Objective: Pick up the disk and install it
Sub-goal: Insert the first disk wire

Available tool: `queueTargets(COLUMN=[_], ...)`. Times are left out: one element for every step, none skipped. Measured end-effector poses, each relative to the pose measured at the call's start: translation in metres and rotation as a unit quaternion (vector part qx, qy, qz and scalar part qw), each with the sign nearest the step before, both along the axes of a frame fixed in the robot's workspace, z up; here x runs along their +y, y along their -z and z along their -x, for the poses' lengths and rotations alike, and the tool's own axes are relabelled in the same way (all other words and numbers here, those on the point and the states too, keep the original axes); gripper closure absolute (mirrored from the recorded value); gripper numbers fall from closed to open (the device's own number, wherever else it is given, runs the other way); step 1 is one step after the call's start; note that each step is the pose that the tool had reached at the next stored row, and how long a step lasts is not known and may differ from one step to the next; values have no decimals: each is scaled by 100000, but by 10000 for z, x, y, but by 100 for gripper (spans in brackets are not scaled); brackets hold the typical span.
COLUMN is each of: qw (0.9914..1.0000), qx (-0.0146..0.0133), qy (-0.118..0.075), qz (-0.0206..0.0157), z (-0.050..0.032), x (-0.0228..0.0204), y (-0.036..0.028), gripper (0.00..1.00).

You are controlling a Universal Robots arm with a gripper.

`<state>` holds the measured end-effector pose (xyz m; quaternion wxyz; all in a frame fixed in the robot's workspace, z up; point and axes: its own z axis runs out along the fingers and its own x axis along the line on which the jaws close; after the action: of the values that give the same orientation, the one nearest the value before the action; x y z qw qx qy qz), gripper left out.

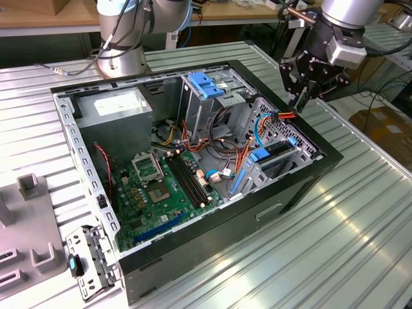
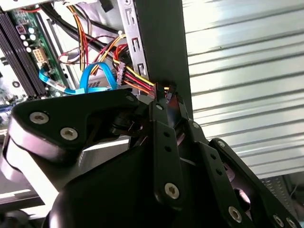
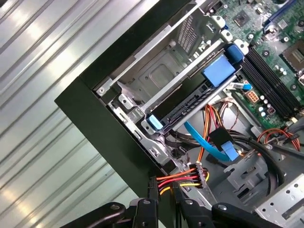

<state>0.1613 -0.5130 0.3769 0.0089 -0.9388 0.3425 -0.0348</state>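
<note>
Exterior view, gripper (image 1: 300, 102) at computer case (image 1: 212, 248) rim, partly open at red-yellow cable bundle (image 1: 284, 116)

You will find the disk (image 3: 187, 107) seated in the drive bay at the corner of the computer case. In the exterior view, the disk (image 1: 278, 149) lies toward that view's right. It shows as a flat dark slab lodged between the bay's metal walls. It carries a blue plastic rail tab at each visible end. You cannot make out its label.
</note>
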Motion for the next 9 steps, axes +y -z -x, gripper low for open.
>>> queueTargets(qw=[99995,99981,99966,99950,99929,99906,99874,99847,99833], qx=[1,1,1,0,2,4,6,2,-2], qy=[-974,-1929,-2594,-3148,-3759,-4333,-5005,-5516,-5761], qz=[-2,0,-9,0,30,86,195,315,386], z=[-2,-4,-7,-11,-14,-18,-27,-28,-28], x=[0,0,0,1,1,1,0,1,0], y=[5,10,16,21,27,32,42,48,52], gripper=[75,75,75,75,75,75,75,75,75])
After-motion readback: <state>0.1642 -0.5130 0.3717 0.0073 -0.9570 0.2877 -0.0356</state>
